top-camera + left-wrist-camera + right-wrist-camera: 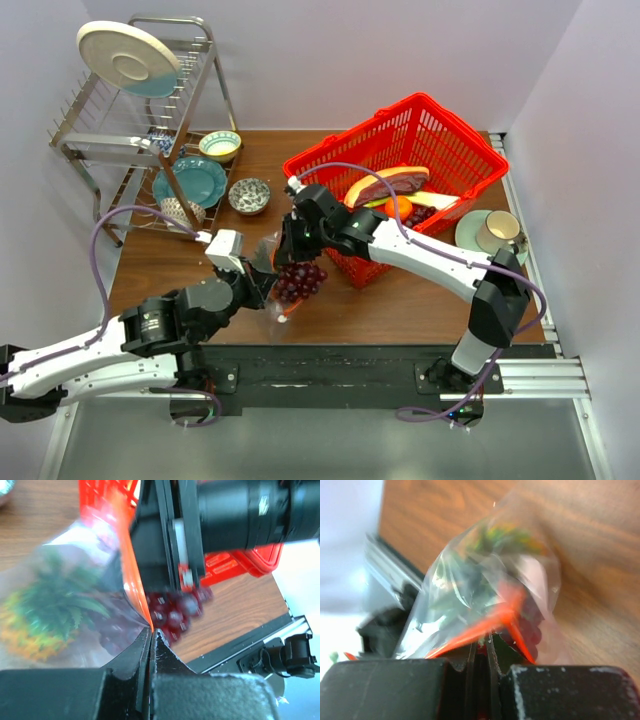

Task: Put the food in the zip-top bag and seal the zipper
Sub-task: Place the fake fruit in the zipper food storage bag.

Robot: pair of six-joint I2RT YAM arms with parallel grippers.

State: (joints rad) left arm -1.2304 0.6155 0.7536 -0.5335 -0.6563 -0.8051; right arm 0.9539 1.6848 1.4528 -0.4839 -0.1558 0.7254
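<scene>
While a dish rack (pixel 130 110), a teal plate (pixel 190 182) and a patterned bowl (pixel 249 195) crowd the far left corner of the surface (pixel 400 300), the red mesh basket (pixel 450 140) sits toward the far right. It holds a pink-red slice (pixel 385 185) and is just beside the right arm (pixel 430 255). Near the middle of the near edge, the zip-top bag (pixel 270 258) is held between both claws. The left claw (pixel 151 632) and the right claw (pixel 480 646) are each clamped on its zipper (pixel 490 620). The pineapple (pixel 40 620) lies inside. The grape bunch (pixel 300 281) sits at the mouth; whether it is fully in, I cannot tell.
</scene>
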